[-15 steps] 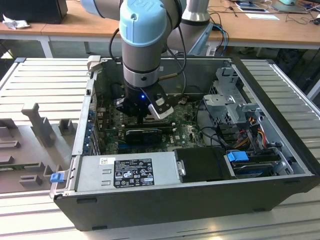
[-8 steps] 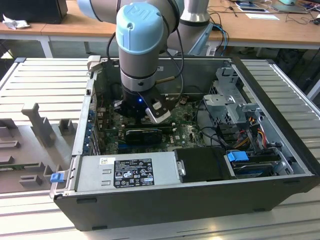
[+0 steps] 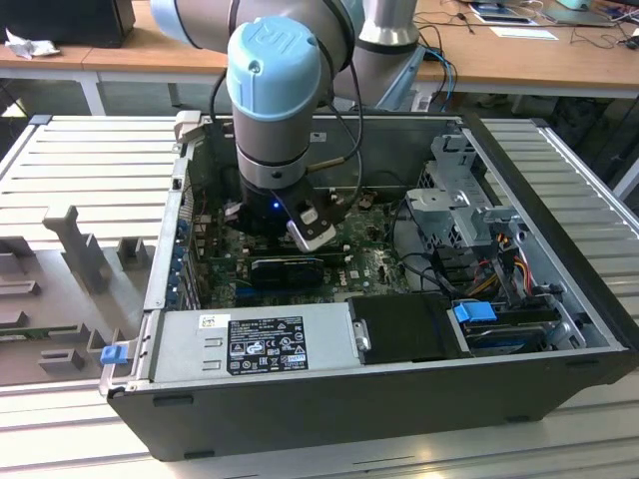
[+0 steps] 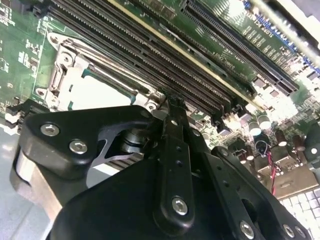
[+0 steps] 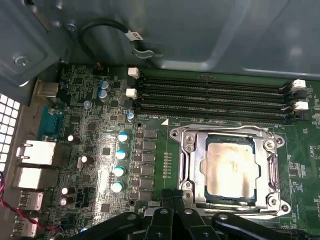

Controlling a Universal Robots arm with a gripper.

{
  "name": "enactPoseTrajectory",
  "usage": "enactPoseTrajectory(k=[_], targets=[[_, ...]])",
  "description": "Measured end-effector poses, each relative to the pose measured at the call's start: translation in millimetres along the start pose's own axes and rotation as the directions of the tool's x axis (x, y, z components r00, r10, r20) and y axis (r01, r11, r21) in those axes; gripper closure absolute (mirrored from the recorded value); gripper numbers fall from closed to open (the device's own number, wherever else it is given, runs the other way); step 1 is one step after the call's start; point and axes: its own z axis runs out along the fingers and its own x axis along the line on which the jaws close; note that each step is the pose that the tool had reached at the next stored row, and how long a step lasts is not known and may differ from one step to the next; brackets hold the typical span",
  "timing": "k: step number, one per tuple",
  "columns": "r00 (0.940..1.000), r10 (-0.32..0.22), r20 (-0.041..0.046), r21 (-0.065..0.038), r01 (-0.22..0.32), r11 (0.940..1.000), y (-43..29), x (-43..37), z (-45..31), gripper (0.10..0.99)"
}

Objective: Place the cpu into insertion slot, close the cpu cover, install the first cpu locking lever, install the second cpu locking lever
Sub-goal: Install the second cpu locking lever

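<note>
Currently the cpu [image 5: 231,171] is seated in the insertion slot [image 5: 192,165], with the cpu cover [image 5: 227,134] lying down around it, its window framing the chip. The gripper [image 5: 172,200] is held just beside the socket's near edge; the jaws look pressed together, holding nothing. Whether the locking levers are latched cannot be told. A judged risk: if the tips are pushed off line, a lever could be missed and the memory slots [image 5: 215,97] or board parts scraped. The computer case [image 3: 559,329] is open on the surface, holding the motherboard [image 5: 90,145], a power supply [image 3: 255,339] and drive bays [image 3: 454,200].
</note>
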Motion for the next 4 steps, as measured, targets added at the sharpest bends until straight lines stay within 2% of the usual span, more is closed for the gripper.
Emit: enactPoseTrajectory(k=[2,4], targets=[[1.0000,0.000,0.0002,0.000,0.000,1.0000,1.4,0.2,-5.0,0.980],[1.0000,0.000,0.0000,0.000,0.000,1.0000,4.7,0.2,-17.7,0.980]])
